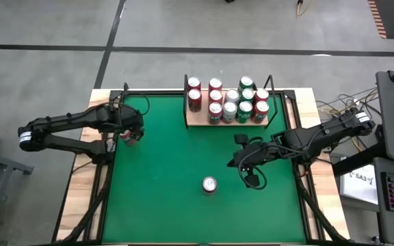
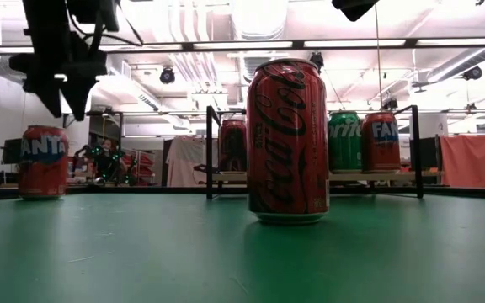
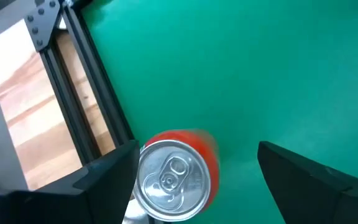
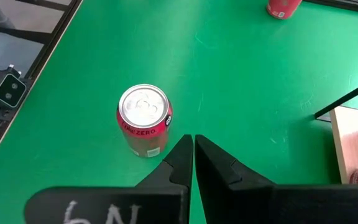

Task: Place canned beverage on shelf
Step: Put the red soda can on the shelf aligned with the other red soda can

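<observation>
High view: the light tan wooden shelf [image 1: 227, 121] with black uprights already carries about a dozen red, green and silver cans; two cans remain on the green felt table [image 1: 169, 171]. Low view: the red Coca-Cola can [image 2: 288, 141] stands mid-table. Left wrist view: the left gripper [image 3: 197, 180], fingers apart, is still above the orange Fanta can [image 3: 174, 175], not yet clamped. Right wrist view: the right gripper [image 4: 193, 149], fingers together, waits near the Coca-Cola can.

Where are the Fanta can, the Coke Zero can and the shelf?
Fanta can [image 3: 173, 180], left wrist view, on its silver lid.
Coke Zero can [image 4: 143, 107], right wrist view, on its lid.
Shelf [image 1: 198, 123], high view, on the bare front edge of the board.
</observation>
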### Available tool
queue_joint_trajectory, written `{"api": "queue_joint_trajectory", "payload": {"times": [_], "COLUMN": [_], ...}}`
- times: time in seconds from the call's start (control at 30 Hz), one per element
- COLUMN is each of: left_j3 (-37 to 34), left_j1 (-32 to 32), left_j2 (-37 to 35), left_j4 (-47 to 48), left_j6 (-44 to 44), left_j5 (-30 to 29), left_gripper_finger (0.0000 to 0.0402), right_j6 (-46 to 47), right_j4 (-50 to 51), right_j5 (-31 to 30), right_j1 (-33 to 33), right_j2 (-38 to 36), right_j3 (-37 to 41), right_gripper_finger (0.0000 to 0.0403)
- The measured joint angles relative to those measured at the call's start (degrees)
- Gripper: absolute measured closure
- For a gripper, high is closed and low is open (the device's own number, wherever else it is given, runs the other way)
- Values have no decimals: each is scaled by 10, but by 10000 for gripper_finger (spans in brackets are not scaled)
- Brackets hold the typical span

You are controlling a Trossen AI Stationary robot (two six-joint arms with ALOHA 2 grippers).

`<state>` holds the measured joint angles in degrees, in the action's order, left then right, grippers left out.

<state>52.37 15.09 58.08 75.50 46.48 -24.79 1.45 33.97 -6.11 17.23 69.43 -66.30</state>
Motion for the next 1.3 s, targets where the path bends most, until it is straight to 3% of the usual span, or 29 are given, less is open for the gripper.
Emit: {"api": "queue_joint_trajectory", "payload": {"times": [0.43, 0.73, 1.1, 1.3], "left_j3": [2, -47, -101, -122], "left_j1": [0, 0, -1, -1], "left_j2": [1, 1, 0, 0], "left_j4": [26, 29, -30, -70], "left_j6": [42, 87, 92, 98], "left_j5": [-31, -31, -18, -44], "left_gripper_finger": [91, 91, 91, 91], "right_j6": [7, 16, 26, 31], "right_j4": [0, 0, -5, -15], "right_j5": [0, 0, 0, 0], "right_j1": [0, 0, 0, 0], "right_j2": [0, 0, 0, 0], "right_j3": [0, 0, 0, 0], "right_gripper_finger": [394, 394, 394, 394]}}
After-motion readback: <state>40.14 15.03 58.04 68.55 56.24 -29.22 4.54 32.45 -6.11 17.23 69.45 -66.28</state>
